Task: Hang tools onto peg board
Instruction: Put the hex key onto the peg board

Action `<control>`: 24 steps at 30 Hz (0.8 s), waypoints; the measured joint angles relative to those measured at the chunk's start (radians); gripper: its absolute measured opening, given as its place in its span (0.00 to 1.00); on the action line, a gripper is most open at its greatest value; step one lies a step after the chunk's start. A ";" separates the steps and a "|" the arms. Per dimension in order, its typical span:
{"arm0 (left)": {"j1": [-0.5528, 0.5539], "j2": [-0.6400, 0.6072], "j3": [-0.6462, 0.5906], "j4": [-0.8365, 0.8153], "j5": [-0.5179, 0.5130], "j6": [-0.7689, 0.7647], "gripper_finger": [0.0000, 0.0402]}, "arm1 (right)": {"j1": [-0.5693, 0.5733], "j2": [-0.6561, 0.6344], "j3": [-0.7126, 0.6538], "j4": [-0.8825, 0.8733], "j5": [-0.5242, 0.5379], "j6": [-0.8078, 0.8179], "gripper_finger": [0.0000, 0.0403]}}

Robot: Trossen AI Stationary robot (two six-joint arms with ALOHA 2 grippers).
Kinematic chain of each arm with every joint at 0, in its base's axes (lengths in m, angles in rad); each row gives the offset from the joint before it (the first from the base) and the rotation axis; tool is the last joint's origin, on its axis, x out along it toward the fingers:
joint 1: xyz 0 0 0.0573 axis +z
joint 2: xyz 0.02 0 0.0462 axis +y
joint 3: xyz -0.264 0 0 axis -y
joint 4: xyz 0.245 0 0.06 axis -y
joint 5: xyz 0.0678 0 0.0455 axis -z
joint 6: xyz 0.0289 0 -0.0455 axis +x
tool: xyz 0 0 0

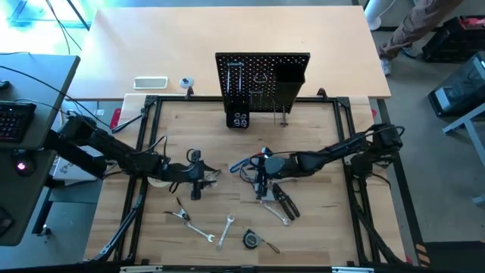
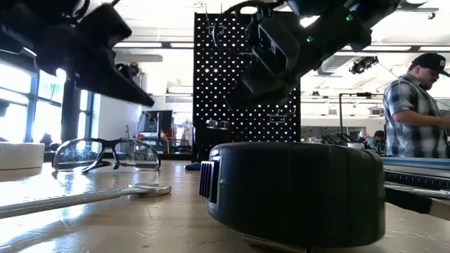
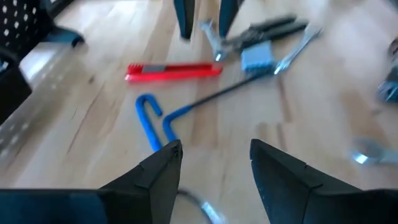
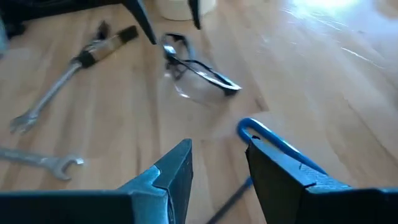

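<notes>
Left pincer (image 3: 214,171) parted, empty — above glasses (image 4: 196,71); right pincer (image 4: 217,171) parted, empty — beside blue-handled hex key (image 3: 155,121).

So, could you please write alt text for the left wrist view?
The left gripper hovers open above the wooden table, just short of a blue-handled hex key. Beyond it lie a red-handled tool, black-handled pliers and a silver wrench.
</notes>
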 joint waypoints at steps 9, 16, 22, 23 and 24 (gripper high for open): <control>-0.012 0.001 0.000 0.115 -0.002 0.013 0.46 | 0.007 0.001 0.000 -0.104 -0.045 -0.008 0.37; -0.012 0.001 0.000 0.145 -0.014 -0.033 0.46 | 0.090 0.000 0.000 -0.201 -0.134 0.037 0.37; -0.012 0.022 0.000 0.157 -0.021 -0.059 0.46 | 0.182 0.000 0.000 -0.263 -0.062 0.036 0.37; -0.012 0.031 0.000 0.167 -0.021 -0.060 0.46 | 0.198 0.000 0.000 -0.273 -0.030 0.035 0.37; -0.012 0.042 0.000 0.179 -0.021 -0.060 0.46 | 0.213 0.001 0.000 -0.284 0.004 0.033 0.37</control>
